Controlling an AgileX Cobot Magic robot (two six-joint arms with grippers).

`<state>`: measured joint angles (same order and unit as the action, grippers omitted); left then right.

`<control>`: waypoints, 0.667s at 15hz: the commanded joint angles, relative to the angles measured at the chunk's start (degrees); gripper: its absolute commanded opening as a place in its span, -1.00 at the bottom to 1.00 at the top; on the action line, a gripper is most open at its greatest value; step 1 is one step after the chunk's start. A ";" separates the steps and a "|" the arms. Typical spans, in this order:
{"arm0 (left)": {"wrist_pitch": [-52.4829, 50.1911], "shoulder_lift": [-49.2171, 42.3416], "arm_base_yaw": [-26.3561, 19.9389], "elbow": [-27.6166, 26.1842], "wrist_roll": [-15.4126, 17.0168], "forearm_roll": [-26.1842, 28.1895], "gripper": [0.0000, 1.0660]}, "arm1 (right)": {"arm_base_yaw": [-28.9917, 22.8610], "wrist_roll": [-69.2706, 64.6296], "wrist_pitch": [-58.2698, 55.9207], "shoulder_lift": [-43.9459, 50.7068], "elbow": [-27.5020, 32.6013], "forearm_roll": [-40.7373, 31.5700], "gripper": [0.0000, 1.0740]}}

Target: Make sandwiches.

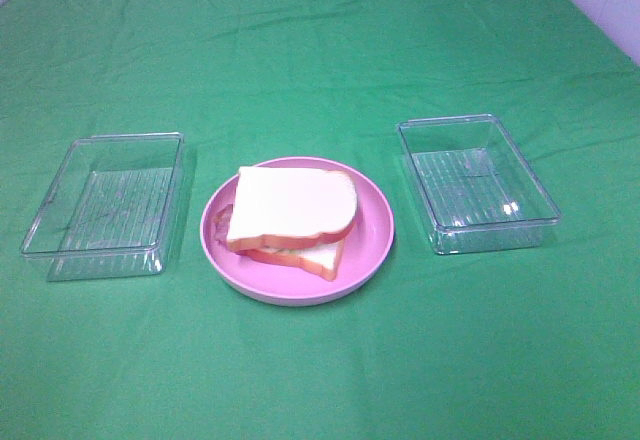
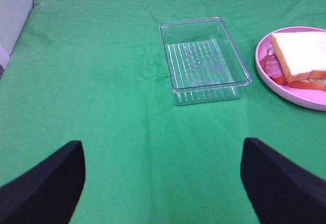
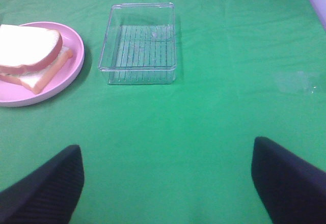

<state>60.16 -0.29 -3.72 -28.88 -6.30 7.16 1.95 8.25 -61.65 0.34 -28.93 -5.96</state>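
Sandwich (image 1: pixel 292 218) stacked on round pink plate (image 1: pixel 375 245), between two clear ribbed trays (image 1: pixel 100 200) (image 1: pixel 478 182). Fillings mostly hidden under top slice; a reddish edge peeks out. Green cloth (image 1: pixel 320 50), faintly creased. Left gripper (image 2: pixel 163 183) and right gripper (image 3: pixel 165 183): fingers wide apart, empty, tips in view.

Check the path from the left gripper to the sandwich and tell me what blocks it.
Nothing visible does. The open left gripper hangs over bare green cloth; the clear tray sits beside the line to the sandwich on the pink plate.
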 commanded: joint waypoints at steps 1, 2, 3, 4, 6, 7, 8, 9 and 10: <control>-0.57 -1.43 0.06 0.06 -0.06 0.40 0.48 | 0.00 0.63 0.63 0.80 0.06 0.06 0.55; -0.57 -1.43 0.06 0.06 -0.06 0.40 0.48 | 0.00 0.63 0.63 0.80 0.06 0.06 0.55; -0.57 -1.43 0.06 0.06 -0.06 0.40 0.48 | 0.00 0.63 0.63 0.80 0.06 0.06 0.55; -0.57 -1.43 0.06 0.06 -0.06 0.40 0.48 | 0.00 0.63 0.63 0.80 0.06 0.06 0.55; -0.57 -1.43 0.06 0.06 -0.06 0.40 0.48 | 0.00 0.63 0.63 0.80 0.06 0.06 0.55; -0.57 -1.43 0.06 0.06 -0.06 0.40 0.48 | 0.00 0.63 0.63 0.80 0.06 0.06 0.55; -0.57 -1.43 0.06 0.06 -0.06 0.40 0.48 | 0.00 0.63 0.63 0.80 0.06 0.06 0.55; -0.57 -1.43 0.06 0.06 -0.06 0.40 0.48 | 0.00 0.63 0.63 0.80 0.06 0.06 0.55; -0.57 -1.43 0.06 0.06 -0.06 0.40 0.48 | 0.00 0.63 0.63 0.80 0.06 0.06 0.55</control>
<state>60.16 -0.29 -3.72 -28.88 -6.30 7.16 1.95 8.25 -61.65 0.34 -28.93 -5.96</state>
